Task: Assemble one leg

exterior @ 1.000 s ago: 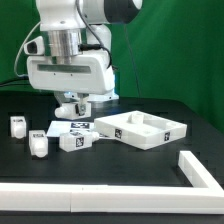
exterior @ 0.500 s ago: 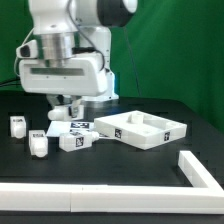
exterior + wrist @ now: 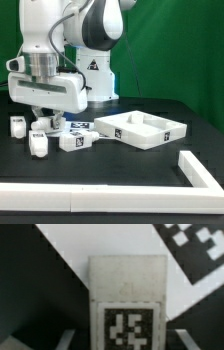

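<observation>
Leg (image 3: pixel 126 297) centred between jaws, which hold it, one each side; descend straight, holding squarely on flat sides, without tilting.

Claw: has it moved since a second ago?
Yes. The claw has shifted toward the exterior view's left, away from the white panel.

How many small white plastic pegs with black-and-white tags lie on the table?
3: the leftmost peg in the exterior view; a front peg; a peg near the large flat white panel. A fourth is held in the gripper. The arm may hide others.
</observation>
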Motion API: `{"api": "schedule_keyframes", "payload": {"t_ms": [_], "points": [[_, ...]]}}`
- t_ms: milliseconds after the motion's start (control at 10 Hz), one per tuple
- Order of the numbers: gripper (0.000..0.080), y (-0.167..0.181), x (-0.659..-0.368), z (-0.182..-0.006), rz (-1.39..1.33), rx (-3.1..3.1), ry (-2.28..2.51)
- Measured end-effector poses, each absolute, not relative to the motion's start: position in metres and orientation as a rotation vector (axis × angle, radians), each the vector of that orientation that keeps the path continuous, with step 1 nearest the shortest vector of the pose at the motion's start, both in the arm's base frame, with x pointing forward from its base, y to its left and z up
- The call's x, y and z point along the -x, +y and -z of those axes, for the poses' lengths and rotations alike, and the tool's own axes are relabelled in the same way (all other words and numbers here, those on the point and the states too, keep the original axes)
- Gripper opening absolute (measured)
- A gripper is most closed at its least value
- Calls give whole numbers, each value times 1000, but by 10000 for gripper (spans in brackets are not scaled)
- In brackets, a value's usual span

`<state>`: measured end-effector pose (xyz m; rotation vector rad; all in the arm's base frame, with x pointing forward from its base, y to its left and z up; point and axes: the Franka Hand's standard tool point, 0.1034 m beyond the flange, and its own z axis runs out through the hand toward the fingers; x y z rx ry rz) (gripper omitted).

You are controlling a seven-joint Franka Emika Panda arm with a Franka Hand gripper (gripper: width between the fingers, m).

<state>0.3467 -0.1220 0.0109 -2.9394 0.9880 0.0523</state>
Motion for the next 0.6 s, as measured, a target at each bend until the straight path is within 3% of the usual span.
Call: {"api": "schedule_keyframes", "payload": {"t_ms": [600], "points": [[285,-122,-348,-10,-47,2944,984]]}}
